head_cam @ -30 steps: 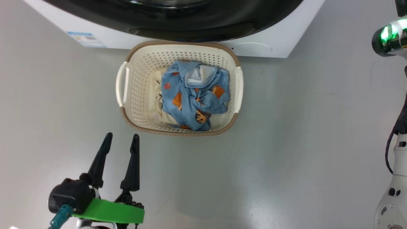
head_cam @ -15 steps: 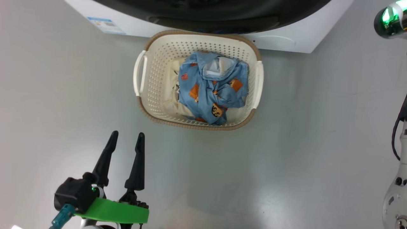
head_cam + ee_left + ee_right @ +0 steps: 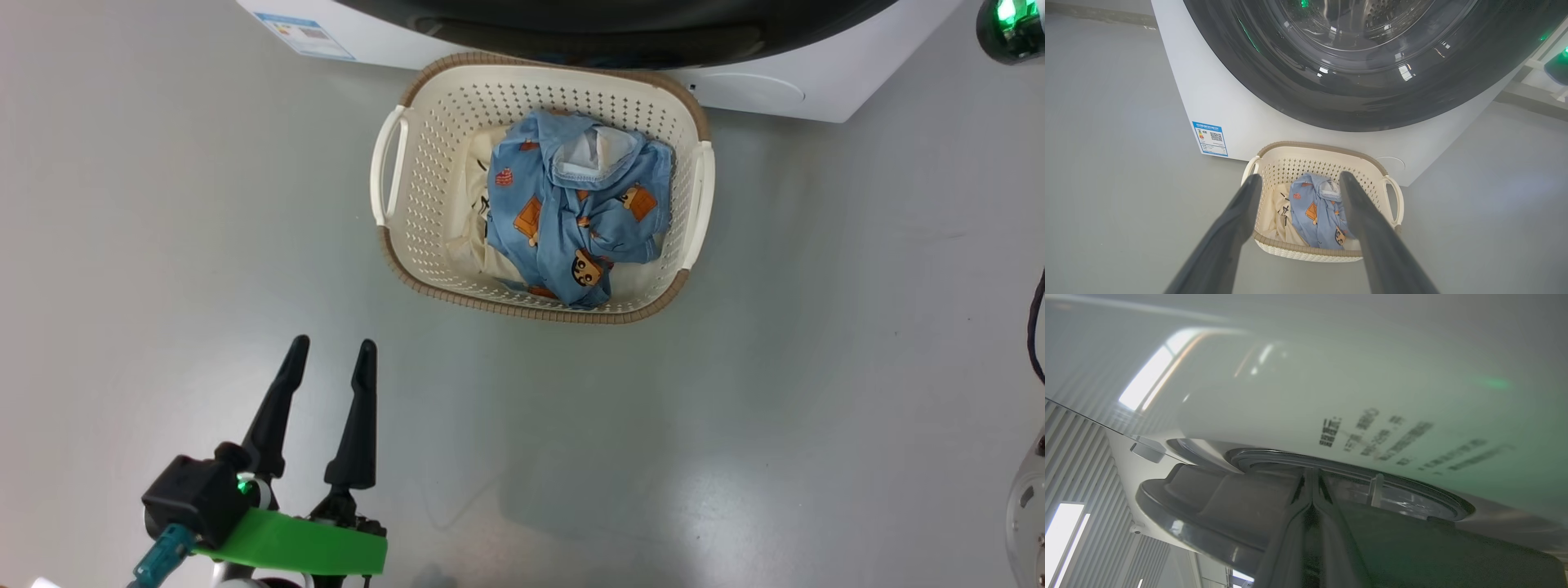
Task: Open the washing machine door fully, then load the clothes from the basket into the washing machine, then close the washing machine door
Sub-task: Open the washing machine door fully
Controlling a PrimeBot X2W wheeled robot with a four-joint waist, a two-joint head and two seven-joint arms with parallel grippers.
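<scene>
Here, in the head view, the basket [image 3: 535,312] stands on the grey floor [image 3: 163,245], its far rim at the foot of the white machine [image 3: 759,86] and under the black door [image 3: 612,20]. The clothes [image 3: 584,208] lie crumpled inside it: blue printed pieces bunched toward the robot's right, and a cream garment [image 3: 469,220] with black marks beside them on the left. A blue label [image 3: 304,34] sits on the machine's lower left corner. The left gripper [image 3: 334,344] hangs at the lower left, well apart from the basket, jaws spread and empty, pointing up the view. In the left wrist view its two fingers [image 3: 1233,228] fan out from the bottom edge, with the basket and clothes seen between them, beyond the tips. Above, the door stands ajar from the machine front, and the steel drum [image 3: 1380,10] shows through its glass. In the right wrist view the right gripper [image 3: 1312,490] is clenched, its fingers pressed together with nothing visible between them. Its tips are up at the door's dark glossy rim, near the white front with blurred black print. Whether they touch the rim I cannot tell.
</scene>
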